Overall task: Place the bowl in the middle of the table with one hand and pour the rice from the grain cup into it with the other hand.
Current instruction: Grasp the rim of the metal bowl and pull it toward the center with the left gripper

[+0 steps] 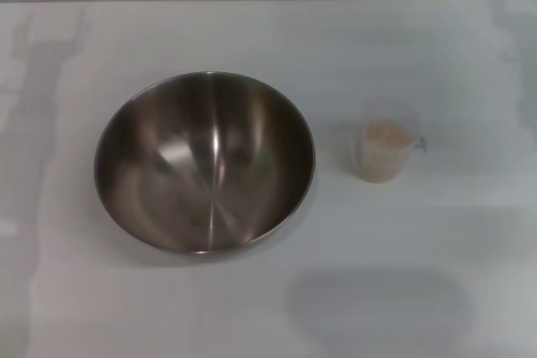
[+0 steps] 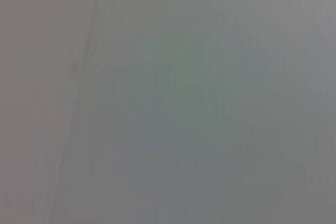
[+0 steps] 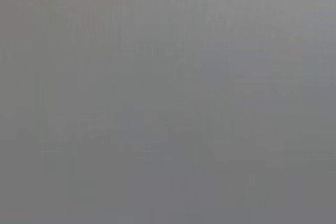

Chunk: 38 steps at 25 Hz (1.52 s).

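Neither tool shows, so their grip cannot be told. Bowl (image 1: 204, 163) and cup (image 1: 384, 150) wait untouched on the counter (image 1: 436, 56); next, reach for the bowl.

bowl (image 1: 205, 163): shiny silver-grey metal, brown-grey inside, with bright white streaks of light running down to the middle and a dark edge on the right side
table (image 1: 436, 274): plain white, no pattern, with soft pale grey shadows on it
grain cup (image 1: 384, 150): clear, see-through, with a small grey handle
rice (image 1: 386, 135): pale beige, tiny light specks
left wrist view: flat grey all over
right wrist view: flat grey all over
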{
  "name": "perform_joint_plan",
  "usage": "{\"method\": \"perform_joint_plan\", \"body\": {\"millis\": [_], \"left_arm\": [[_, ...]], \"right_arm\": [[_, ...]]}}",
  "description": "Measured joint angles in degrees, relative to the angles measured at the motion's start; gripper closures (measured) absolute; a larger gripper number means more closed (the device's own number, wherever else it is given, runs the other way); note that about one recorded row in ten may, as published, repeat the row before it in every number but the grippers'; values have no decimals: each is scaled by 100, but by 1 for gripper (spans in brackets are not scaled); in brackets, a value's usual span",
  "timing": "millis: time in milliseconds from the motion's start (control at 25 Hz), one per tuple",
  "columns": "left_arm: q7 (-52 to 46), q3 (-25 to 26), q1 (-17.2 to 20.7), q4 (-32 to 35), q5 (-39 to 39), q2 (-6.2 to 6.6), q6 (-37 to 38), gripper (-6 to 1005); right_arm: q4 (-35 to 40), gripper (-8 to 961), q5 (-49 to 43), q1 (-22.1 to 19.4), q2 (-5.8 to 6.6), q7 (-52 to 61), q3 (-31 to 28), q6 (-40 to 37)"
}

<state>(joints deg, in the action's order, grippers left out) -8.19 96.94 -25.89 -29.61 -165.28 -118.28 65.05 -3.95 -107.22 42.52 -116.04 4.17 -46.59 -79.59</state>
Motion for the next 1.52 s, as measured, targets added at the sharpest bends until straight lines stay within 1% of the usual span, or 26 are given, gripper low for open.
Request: {"method": "perform_joint_plan", "body": {"millis": [400, 440, 520, 560, 600, 640, 680, 720, 760, 840, 1000, 1040, 1160, 1240, 1280, 1320, 1400, 1440, 1480, 1520], "left_arm": [[2, 61, 46, -28, 31, -5, -47, 173], [-1, 132, 61, -160, 30, 3, -248, 174], [-8, 155, 76, -232, 25, 4, -365, 175], [-25, 231, 123, -488, 24, 10, -677, 176], [-42, 321, 205, -862, 14, 14, -1197, 177], [-52, 494, 350, -1674, 5, 24, -2245, 177], [-52, 494, 350, -1674, 5, 24, -2245, 178], [-53, 606, 425, -2192, 2, 28, -3064, 179], [-54, 735, 518, -2872, 0, 39, -4099, 179], [-55, 866, 622, -3731, 5, 79, -5400, 181], [-2, 1027, 770, -5665, 47, 210, -8613, 183], [85, 1060, 776, -5990, 67, 221, -9230, 184], [612, 1221, 784, -6823, 342, 208, -10833, 186], [1175, 1452, 756, -7258, 780, 136, -11735, 187], [1374, 1550, 739, -7393, 967, 111, -12068, 188], [1702, 1717, 705, -7581, 1240, 80, -12578, 188], [2009, 1926, 603, -7793, 1513, 62, -13453, 190], [2119, 2057, 485, -7886, 1599, 66, -14195, 190], [2119, 2057, 485, -7886, 1599, 66, -14195, 191], [2155, 2109, 420, -7909, 1618, 68, -14537, 191]], "right_arm": [[-13, 327, -15, -8, 6, -4, 24, 7], [-7, 327, -11, -17, 6, -5, 13, 8], [-4, 328, -9, -19, 4, -5, 8, 9], [-2, 328, -7, -22, 1, -5, 6, 10], [0, 328, -5, -24, -3, -5, 3, 11], [1, 328, -1, -25, -9, -5, -4, 11], [1, 328, -1, -25, -9, -5, -4, 11], [0, 328, 0, -25, -12, -5, -7, 8], [0, 328, 1, -25, -16, -5, -9, -2], [-1, 328, 1, -25, -25, -5, -8, -22], [0, 327, 1, -7, -37, -5, -8, -9], [-1, 327, 1, 2, -38, -5, -7, -2], [-1, 327, 1, 31, -39, -5, -7, 13], [-1, 327, 0, 49, -40, -5, -7, 17], [-1, 327, 0, 60, -41, -5, -6, 19], [-1, 327, -2, 68, -41, -5, -3, 21], [-1, 327, -8, 84, -41, -5, 5, 28], [-1, 327, -10, 97, -33, -5, 8, 49], [-1, 327, -10, 97, -33, -5, 8, 49], [-1, 327, -10, 103, -27, -5, 7, 59]]}}
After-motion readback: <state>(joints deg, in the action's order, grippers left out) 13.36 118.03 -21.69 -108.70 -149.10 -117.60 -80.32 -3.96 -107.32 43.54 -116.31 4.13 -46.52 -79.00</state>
